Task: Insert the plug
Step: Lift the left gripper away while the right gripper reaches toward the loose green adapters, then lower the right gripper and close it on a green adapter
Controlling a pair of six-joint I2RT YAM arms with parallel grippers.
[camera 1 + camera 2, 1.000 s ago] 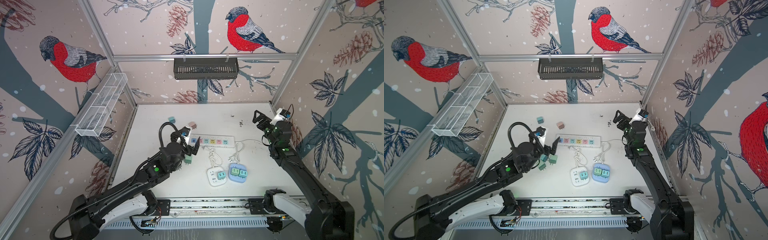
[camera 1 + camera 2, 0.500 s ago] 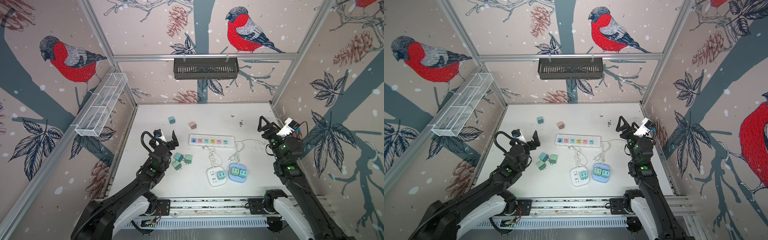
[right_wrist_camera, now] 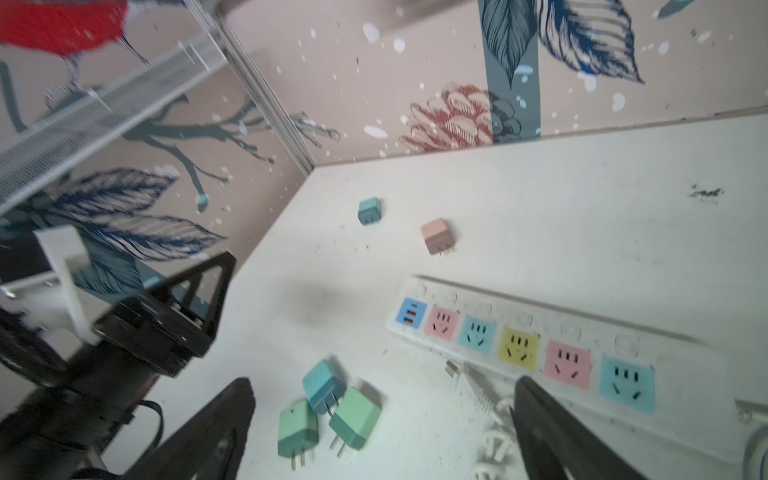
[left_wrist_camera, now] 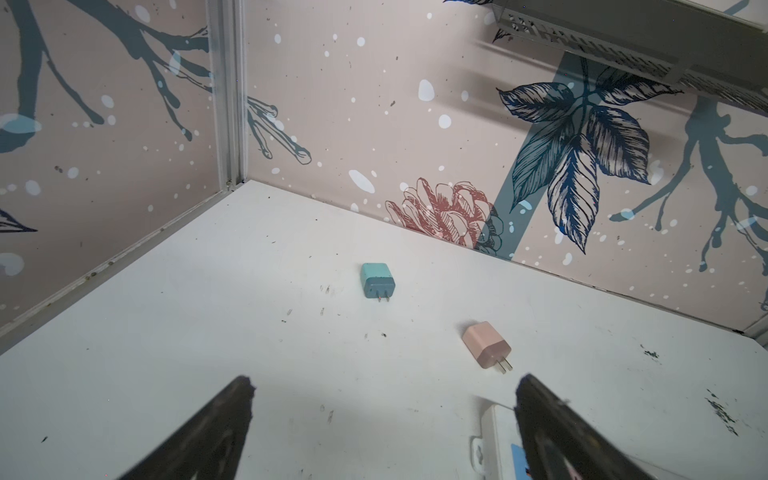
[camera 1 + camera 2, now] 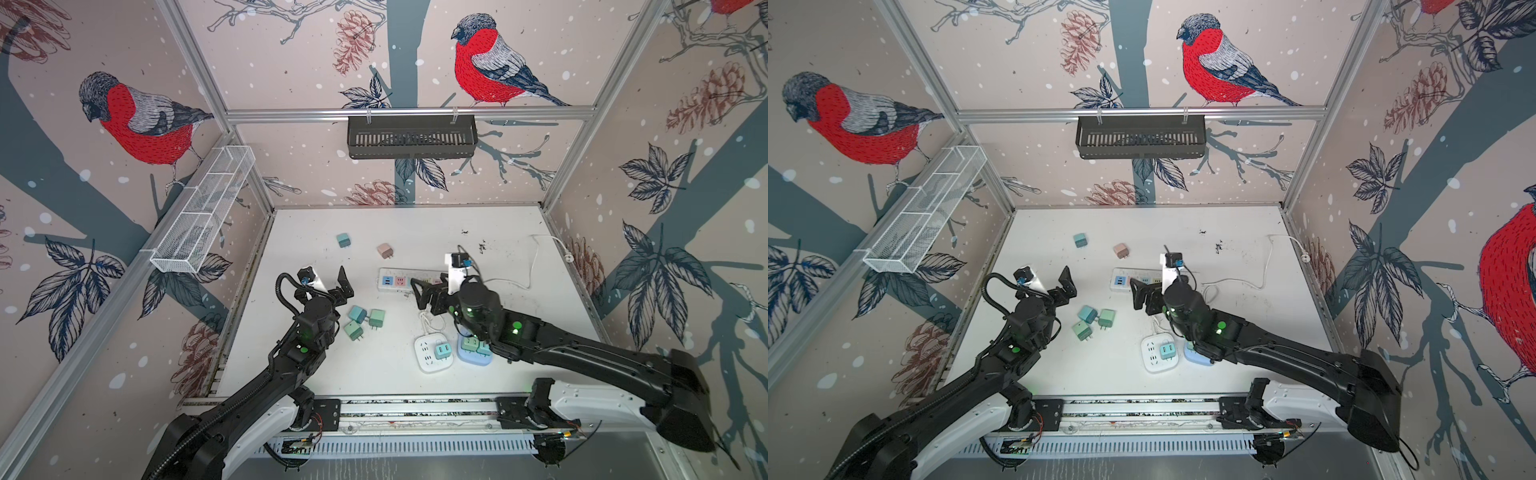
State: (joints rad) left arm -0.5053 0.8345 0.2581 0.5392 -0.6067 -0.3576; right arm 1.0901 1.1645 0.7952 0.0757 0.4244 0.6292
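Three loose plugs, teal [image 5: 357,313], green [image 5: 377,318] and green [image 5: 353,330], lie in a cluster left of centre in both top views. In the right wrist view the cluster [image 3: 355,417] lies on the table below and between my open right gripper's [image 3: 383,381] fingers. That gripper [image 5: 419,293] hovers over the near edge of the white power strip [image 5: 392,281], empty. My left gripper [image 5: 328,286] is open and empty, raised just behind the cluster. Its wrist view shows bare table between the fingers [image 4: 385,380].
A teal plug [image 5: 343,240] and a pink plug [image 5: 385,250] lie farther back. A white square socket [image 5: 424,358] holding a teal plug and a blue socket [image 5: 473,357] with green plugs sit near the front. White cable [image 5: 532,266] trails right. Wire baskets hang on the walls.
My right arm has swung from the right wall in to the middle, over the strip. My left arm has drawn back leftward from the strip. Both stay empty.
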